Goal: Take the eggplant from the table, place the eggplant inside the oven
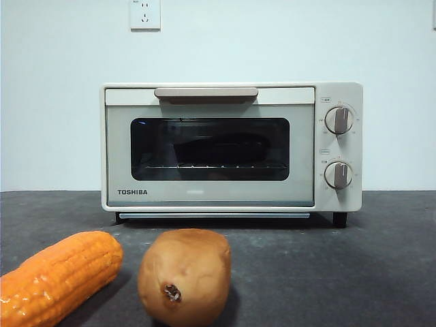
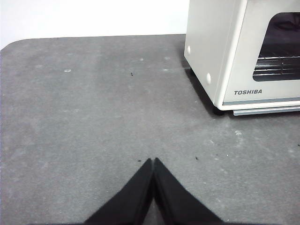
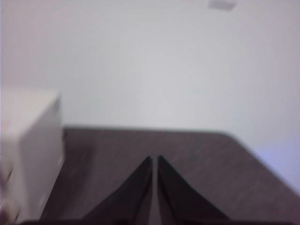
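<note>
Both jaws closed, empty; eggplant point(image 1: 221, 148) lies inside the shut oven point(image 1: 231, 146).

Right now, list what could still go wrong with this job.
The eggplant shows only as a dark shape on the rack behind the closed oven door, so its seating can't be confirmed. The left gripper and right gripper are shut and empty; moving forward might nudge the pear or corn cob.
</note>
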Robot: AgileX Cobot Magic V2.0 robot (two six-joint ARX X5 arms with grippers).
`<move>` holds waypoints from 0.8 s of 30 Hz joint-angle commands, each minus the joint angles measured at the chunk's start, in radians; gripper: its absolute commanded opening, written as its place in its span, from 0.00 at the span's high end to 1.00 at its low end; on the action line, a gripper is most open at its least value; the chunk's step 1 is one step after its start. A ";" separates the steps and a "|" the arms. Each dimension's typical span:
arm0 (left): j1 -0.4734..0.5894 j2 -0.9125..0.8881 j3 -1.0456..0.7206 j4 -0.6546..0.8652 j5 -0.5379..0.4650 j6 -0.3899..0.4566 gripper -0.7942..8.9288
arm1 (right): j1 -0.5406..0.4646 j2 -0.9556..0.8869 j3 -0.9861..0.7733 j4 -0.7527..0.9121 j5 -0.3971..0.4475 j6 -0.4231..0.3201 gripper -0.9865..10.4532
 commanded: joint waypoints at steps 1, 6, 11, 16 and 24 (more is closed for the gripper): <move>0.002 -0.001 -0.015 -0.002 -0.002 0.008 0.91 | -0.019 -0.026 -0.082 0.003 -0.085 0.020 0.91; 0.002 -0.001 -0.015 -0.002 -0.002 0.008 0.91 | -0.021 -0.076 -0.229 0.026 -0.096 0.080 0.91; 0.002 -0.001 -0.015 -0.002 -0.002 0.008 0.91 | -0.021 -0.127 -0.304 0.033 -0.095 0.127 0.91; 0.002 -0.001 -0.015 -0.002 -0.002 0.008 0.91 | -0.021 -0.152 -0.351 0.036 -0.095 0.134 0.91; 0.002 -0.001 -0.015 -0.002 -0.002 0.008 0.91 | -0.019 -0.152 -0.357 -0.011 -0.093 0.146 0.91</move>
